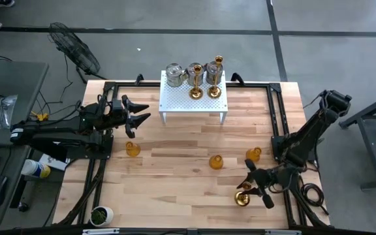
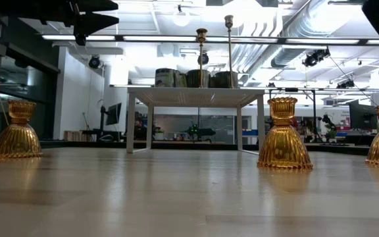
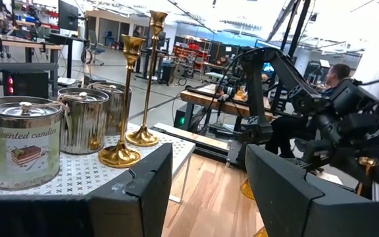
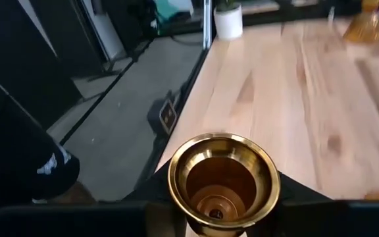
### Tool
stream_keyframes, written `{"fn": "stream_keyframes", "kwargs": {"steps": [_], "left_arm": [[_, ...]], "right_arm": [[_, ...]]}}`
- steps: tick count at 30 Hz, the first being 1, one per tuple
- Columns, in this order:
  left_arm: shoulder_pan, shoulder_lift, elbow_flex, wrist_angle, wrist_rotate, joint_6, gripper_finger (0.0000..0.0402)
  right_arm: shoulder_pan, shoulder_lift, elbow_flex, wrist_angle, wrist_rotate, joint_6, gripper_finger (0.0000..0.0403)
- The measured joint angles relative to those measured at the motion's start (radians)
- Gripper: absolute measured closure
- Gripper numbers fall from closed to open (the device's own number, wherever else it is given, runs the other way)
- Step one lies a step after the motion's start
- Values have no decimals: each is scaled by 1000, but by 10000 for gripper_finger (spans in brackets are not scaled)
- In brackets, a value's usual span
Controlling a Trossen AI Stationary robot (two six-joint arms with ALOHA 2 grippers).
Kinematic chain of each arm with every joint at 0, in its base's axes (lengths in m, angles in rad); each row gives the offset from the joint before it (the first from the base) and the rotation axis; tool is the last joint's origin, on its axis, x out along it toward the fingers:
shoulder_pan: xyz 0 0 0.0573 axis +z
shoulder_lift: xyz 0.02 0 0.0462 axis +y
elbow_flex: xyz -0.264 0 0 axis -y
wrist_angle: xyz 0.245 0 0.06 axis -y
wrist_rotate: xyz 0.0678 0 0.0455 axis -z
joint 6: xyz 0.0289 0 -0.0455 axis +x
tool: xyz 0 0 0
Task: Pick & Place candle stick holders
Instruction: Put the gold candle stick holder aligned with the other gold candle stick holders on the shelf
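On the white stand [image 1: 193, 98] at the table's far side stand two tall gold candle stick holders [image 1: 196, 83] [image 1: 215, 77] beside silver tins [image 1: 173, 74]. Three amber glass holders rest on their wide bases on the wood: one left [image 1: 132, 149], one central [image 1: 216, 161], one right [image 1: 253, 155]. A tall gold holder [image 1: 242, 198] is at the near right, and my right gripper [image 1: 252, 189] is shut on it. My left gripper [image 1: 142, 116] hovers open beside the stand's left end, holding nothing. My right gripper pinches the tall gold holder just below its cup, one finger [image 4: 151, 201] on each side. The fingers come almost level, slanting slightly down. The cup's open mouth faces up toward the wrist camera. Whether its foot is off the table cannot be seen.
A small white pot with a plant [image 1: 101, 214] sits at the near left corner. Dark frame rails [image 1: 276, 124] run along the table's sides. Bare wood lies between the stand and the amber holders. A person sits beyond the table [image 3: 339, 72].
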Motion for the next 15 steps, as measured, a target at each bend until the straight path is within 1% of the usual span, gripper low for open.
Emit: {"fn": "stream_keyframes", "kwargs": {"steps": [3, 8, 15], "left_arm": [[0, 0, 0, 0, 0, 0, 215], [0, 0, 0, 0, 0, 0, 215], [0, 0, 0, 0, 0, 0, 215]], "right_arm": [[-43, -12, 45, -19, -4, -36, 315], [-125, -38, 148, -152, -9, -95, 305], [-272, -46, 311, -307, -118, -161, 317]]}}
